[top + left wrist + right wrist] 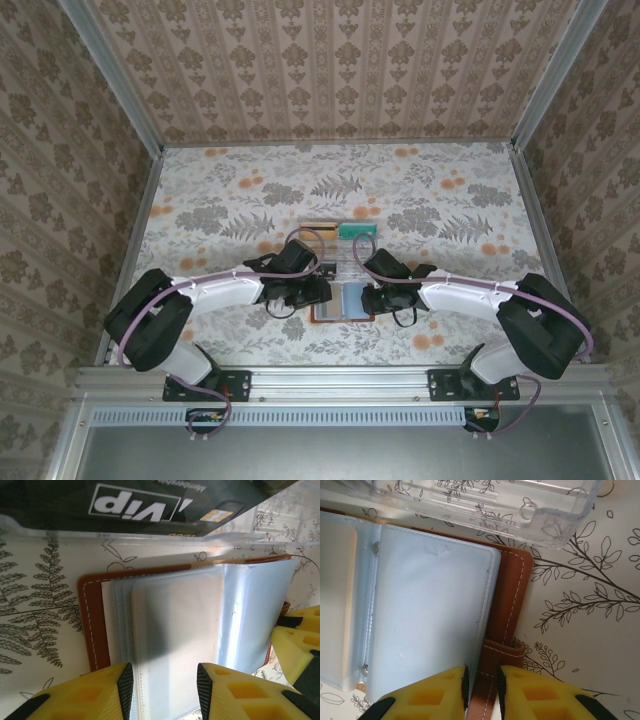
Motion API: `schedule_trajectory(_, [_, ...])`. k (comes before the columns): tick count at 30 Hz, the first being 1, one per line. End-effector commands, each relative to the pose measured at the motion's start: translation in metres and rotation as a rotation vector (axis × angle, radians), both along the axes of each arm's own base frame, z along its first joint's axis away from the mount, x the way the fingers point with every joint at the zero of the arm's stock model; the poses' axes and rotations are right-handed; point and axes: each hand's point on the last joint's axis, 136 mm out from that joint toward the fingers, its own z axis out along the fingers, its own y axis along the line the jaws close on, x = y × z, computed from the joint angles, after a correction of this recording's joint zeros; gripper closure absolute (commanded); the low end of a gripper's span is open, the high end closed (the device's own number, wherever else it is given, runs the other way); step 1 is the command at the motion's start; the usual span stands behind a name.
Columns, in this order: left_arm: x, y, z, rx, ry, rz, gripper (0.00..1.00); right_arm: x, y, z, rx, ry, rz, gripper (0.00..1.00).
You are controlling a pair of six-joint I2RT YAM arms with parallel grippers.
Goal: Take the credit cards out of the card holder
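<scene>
Card holder sleeves look slick, floppy; pin stiffer leather rim; left gripper half-open at 9 o'clock, right gripper narrow at 3, hold unclear.

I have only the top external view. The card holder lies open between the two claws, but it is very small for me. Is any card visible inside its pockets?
Observer: In the left wrist view, the clear sleeves of the card holder look pale and blank; no coloured card shows through them.
Operator: And what is in the clear tray behind it?
Observer: A black card printed "Vip" shows through the clear tray, just beyond the holder.
</scene>
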Motion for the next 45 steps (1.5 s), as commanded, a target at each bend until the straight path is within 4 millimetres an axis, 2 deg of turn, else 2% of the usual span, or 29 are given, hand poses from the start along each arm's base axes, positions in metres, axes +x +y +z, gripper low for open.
schedule_trajectory(1, [-0.005, 0.004, -0.005, 0.02, 0.013, 0.001, 0.59, -0.012, -0.007, -0.015, -0.018, 0.064, -0.006, 0.74])
schedule_trajectory(12, [-0.007, -0.01, -0.009, -0.017, 0.033, -0.037, 0.59, -0.012, -0.007, -0.015, -0.018, 0.064, -0.007, 0.74])
schedule_trajectory(19, [-0.007, -0.021, -0.003, -0.068, 0.023, -0.068, 0.55, -0.013, -0.006, -0.016, -0.017, 0.066, -0.007, 0.74])
schedule_trajectory(22, [-0.007, -0.024, -0.001, -0.079, 0.019, -0.079, 0.5, -0.013, -0.007, -0.016, -0.019, 0.068, -0.008, 0.74])
schedule_trajectory(27, [-0.007, -0.028, 0.006, -0.095, 0.007, -0.098, 0.31, -0.013, -0.007, -0.017, -0.02, 0.069, -0.008, 0.74])
schedule_trajectory(28, [-0.007, -0.029, 0.008, -0.094, 0.002, -0.104, 0.3, -0.013, -0.007, -0.017, -0.02, 0.071, -0.009, 0.74])
schedule_trajectory(38, [-0.005, -0.045, 0.028, -0.089, -0.045, -0.166, 0.32, -0.014, -0.008, -0.018, -0.022, 0.072, -0.009, 0.73])
schedule_trajectory(45, [-0.006, -0.067, 0.037, -0.142, -0.053, -0.225, 0.37, -0.015, -0.011, -0.016, -0.021, 0.061, -0.02, 0.73])
